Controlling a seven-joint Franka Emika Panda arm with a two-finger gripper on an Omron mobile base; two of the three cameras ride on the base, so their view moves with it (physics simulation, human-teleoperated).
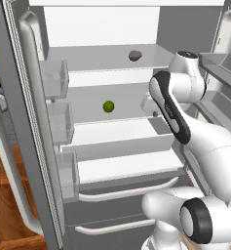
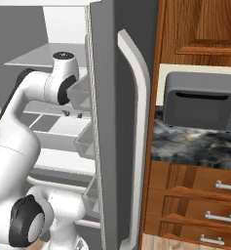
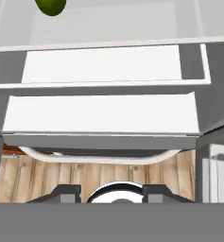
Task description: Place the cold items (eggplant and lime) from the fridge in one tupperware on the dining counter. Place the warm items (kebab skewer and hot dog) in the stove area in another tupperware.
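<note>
The fridge (image 1: 19, 122) stands open, white inside with glass shelves. The eggplant (image 1: 135, 55), a dark purple-grey lump, rests on the top shelf. The lime (image 1: 108, 106), a yellow-green ball, sits on the shelf below and shows at the top edge of the hand view (image 3: 51, 5). My gripper (image 1: 152, 111) hangs at the right side of the lime's shelf, well right of the lime, pointing down. Its fingertips (image 3: 64, 190) stand apart with nothing between them, so the gripper (image 3: 111, 191) is open. The tupperware, dining counter, stove area, kebab skewer and hot dog are out of view.
Clear door bins (image 1: 56, 78) line the left door. The right door (image 2: 114, 122) with its long pale handle stands close beside my arm. Beyond it a grey microwave (image 2: 200, 100) sits on a dark marbled worktop (image 2: 195, 144) over wood drawers (image 2: 200, 195). Lower drawer handles (image 1: 126, 193) curve below.
</note>
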